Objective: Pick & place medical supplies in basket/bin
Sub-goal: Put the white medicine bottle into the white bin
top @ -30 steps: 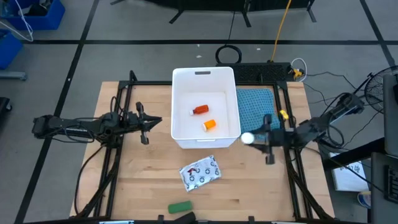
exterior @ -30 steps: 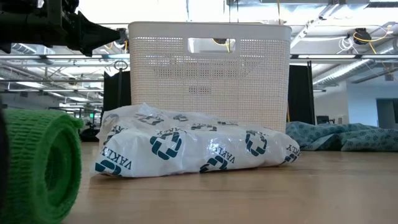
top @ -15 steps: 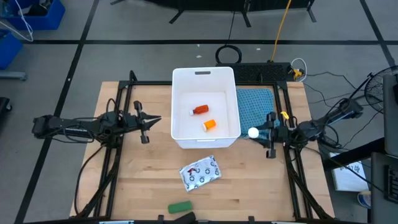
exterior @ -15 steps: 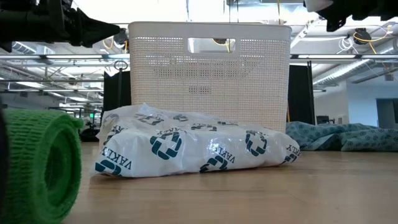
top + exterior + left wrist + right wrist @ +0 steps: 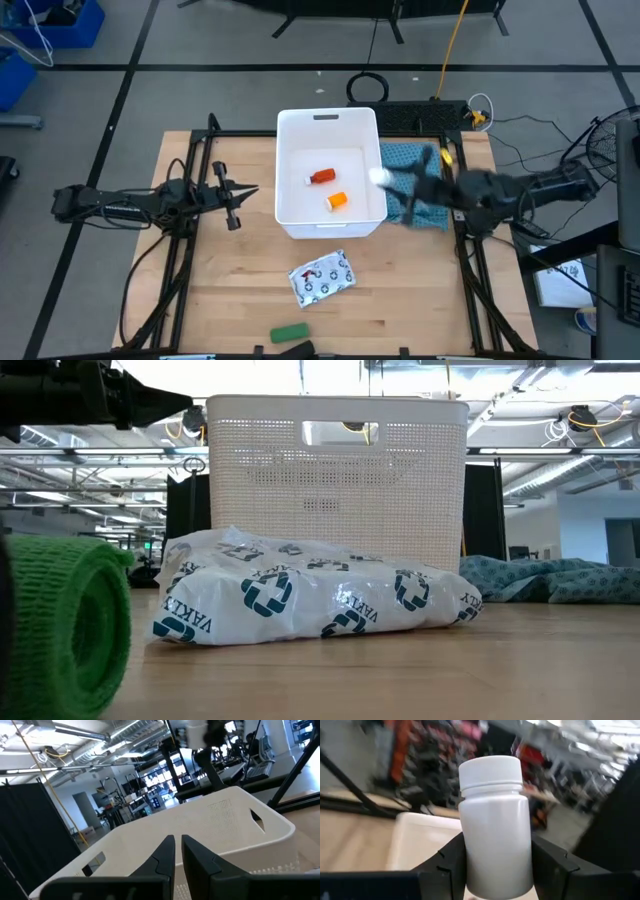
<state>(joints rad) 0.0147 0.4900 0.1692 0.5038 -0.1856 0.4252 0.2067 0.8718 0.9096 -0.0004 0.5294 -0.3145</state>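
Observation:
The white bin (image 5: 330, 125) stands mid-table and holds a red bottle (image 5: 322, 177) and an orange bottle (image 5: 339, 200). My right gripper (image 5: 388, 180) is over the bin's right rim, shut on a white bottle (image 5: 379, 176); its wrist view shows that bottle (image 5: 495, 830) close up. The printed white pouch (image 5: 323, 277) lies on the table in front of the bin. A green block (image 5: 290, 332) and a dark block (image 5: 305, 349) sit at the near edge. My left gripper (image 5: 240, 196) waits, shut, left of the bin. My right gripper pinches the white bottle by its body (image 5: 495, 865) between the two fingers (image 5: 451, 862), one on each side. It comes roughly level from the table's right. The capped end (image 5: 489, 772) sticks out past the fingertips, and the bottle is lifted clear.
A teal cloth (image 5: 415, 165) lies right of the bin, under my right arm. In the low view the green block (image 5: 60, 625) and the pouch (image 5: 310, 600) stand before the bin's wall (image 5: 335, 480). Bare wood shows left of the bin and on the near right.
My right gripper has carried the white bottle from beside the bin's near right corner toward the far edge and left, up to the bin's right rim, turning toward the bin as it went. My left gripper has risen slightly and turned a little.

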